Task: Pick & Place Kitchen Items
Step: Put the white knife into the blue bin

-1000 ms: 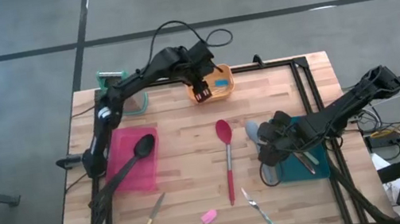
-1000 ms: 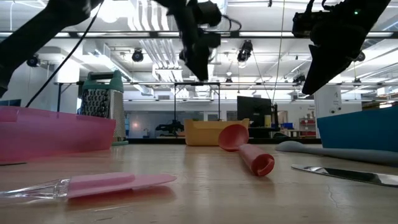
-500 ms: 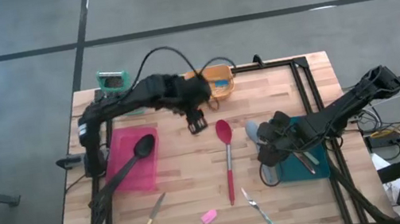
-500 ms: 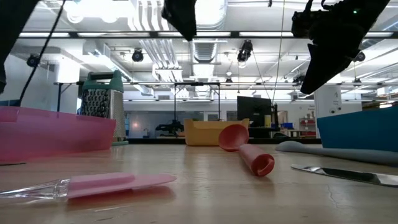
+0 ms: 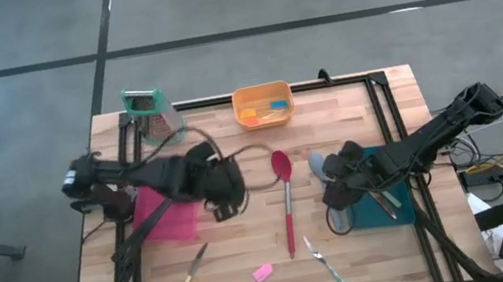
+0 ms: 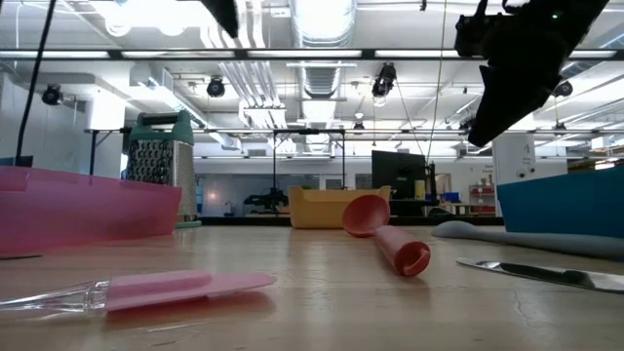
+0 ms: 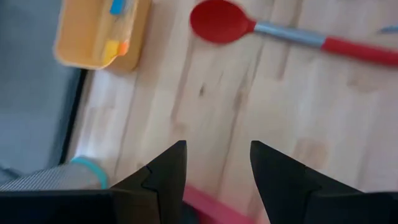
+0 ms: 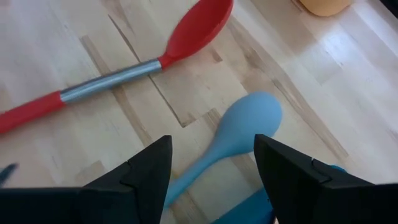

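My left gripper (image 5: 226, 202) is open and empty above the right edge of the pink tray (image 5: 169, 225). My left arm hides the bowl of the black spoon in that tray. My right gripper (image 5: 334, 189) is open and empty, raised above the pale-blue spoon (image 8: 239, 127). That spoon's bowl (image 5: 317, 163) lies on the wood and its handle runs alongside the blue tray (image 5: 388, 205). The red spoon (image 5: 286, 201) lies flat mid-table. A yellow-handled knife (image 5: 187, 280), a pink tool (image 5: 263, 274) and slim metal cutlery (image 5: 327, 263) lie near the front edge.
The orange tub (image 5: 263, 104), holding small blue and orange pieces, and the green-topped grater (image 5: 148, 112) stand at the far edge. A black frame rail (image 5: 383, 110) runs along the right side. There is bare wood between the red spoon and the pink tray.
My left gripper has swung from the orange tub at the far edge toward the near left, past the red spoon's bowl, to the pink tray's right edge. It stays open and empty. My right gripper has kept still.
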You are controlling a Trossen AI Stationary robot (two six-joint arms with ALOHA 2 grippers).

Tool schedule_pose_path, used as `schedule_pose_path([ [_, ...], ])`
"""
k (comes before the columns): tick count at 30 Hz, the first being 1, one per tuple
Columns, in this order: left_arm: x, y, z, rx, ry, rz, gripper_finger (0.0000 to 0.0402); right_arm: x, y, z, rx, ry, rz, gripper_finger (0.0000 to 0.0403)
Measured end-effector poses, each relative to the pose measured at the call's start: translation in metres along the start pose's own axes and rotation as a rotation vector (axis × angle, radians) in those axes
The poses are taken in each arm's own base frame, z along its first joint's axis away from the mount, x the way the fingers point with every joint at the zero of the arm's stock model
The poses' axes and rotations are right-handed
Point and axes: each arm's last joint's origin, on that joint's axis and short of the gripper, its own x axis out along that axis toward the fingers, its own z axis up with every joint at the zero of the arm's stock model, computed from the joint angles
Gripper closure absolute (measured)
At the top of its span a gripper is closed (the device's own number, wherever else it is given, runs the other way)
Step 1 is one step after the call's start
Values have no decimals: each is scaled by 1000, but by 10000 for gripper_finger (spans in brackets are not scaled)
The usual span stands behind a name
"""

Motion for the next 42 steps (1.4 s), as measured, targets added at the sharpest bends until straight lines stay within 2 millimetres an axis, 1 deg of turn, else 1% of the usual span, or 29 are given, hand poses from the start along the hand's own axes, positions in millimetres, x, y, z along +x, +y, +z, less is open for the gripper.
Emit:
schedule_pose_path([
  [3,6,-12,-22,-17,-3,74,220,0,2,1,9,-6,17,177],
  [7,22,-28,-48,-54,-15,161,220,-1,9,6,37,-1,118,172],
  [12,56,-50,-76,-82,-104,236,220,-4,19,14,44,-52,245,182],
  [16,88,-63,-90,-90,-150,200,220,-6,24,14,45,-57,300,195],
  [19,107,-68,-98,-86,-183,168,220,-5,33,10,30,-60,325,205],
  [21,115,-69,-101,-90,-198,155,220,-3,40,7,11,-52,329,212],
  [24,122,-67,-102,-102,-186,132,220,2,54,4,-20,-20,335,223],
  [28,124,-60,-94,-97,-181,107,220,5,83,5,-75,45,369,238],
  [31,124,-53,-86,-88,-198,81,220,4,105,4,-158,133,332,249],
  [35,121,-41,-77,-109,-245,66,220,-1,127,0,-229,304,198,265],
  [37,117,-37,-75,-127,-266,59,220,-6,137,-2,-249,374,159,272],
  [39,114,-35,-73,-141,-289,51,221,-11,150,-5,-264,421,163,279],
  [42,110,-34,-71,-124,-311,41,223,-19,168,-8,-237,470,222,287],
])
